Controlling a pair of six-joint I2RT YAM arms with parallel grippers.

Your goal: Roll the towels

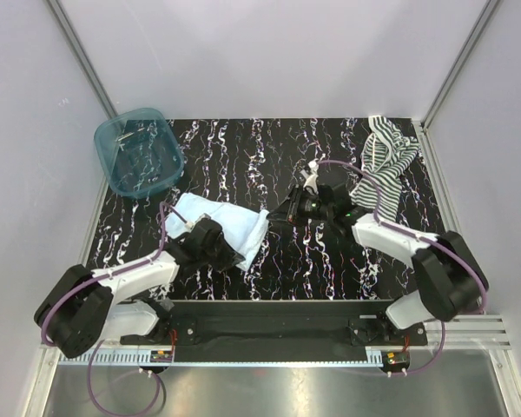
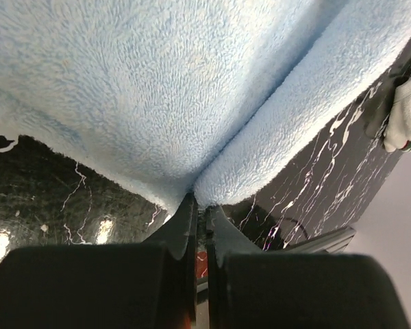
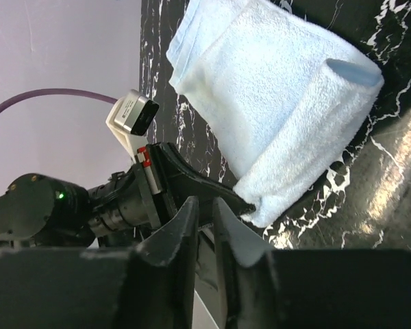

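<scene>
**A:** Nearest us, what's that?

**B:** Black mounting bar (image 1: pixel 269 323) along the table's near edge. Both arm bases are bolted on it, L arm at left, R arm at right.

**A:** Far left?

**B:** Teal basket (image 1: pixel 174 165) in the far-left corner of the black marble-look table (image 1: pixel 243 148). Small bits inside, too small to tell what.

**A:** And the towels?

**B:** The pale blue towel (image 1: pixel 221 217) lies left of centre, loosely folded over on itself, not rolled. The L gripper (image 2: pixel 200 205) sits at its near edge w/ fingers pinched tight on the hem. In the wrist view the cloth puckers up from the tips.

**A:** R side?

**B:** The R gripper (image 3: pixel 205 205) reaches in well above the table from the right, facing the L gripper, tips just beside the blue towel's right corner. Jaws narrow, only a slim gap, nothing seen btwn them. As far as I can see it's not touching the cloth.

**A:** The striped one?

**B:** The green-and-white striped towel (image 1: pixel 386 165) is bunched in a heap at the far-right corner, unrolled, well apart from both grippers. The R arm's forearm runs just in front of it.
</scene>
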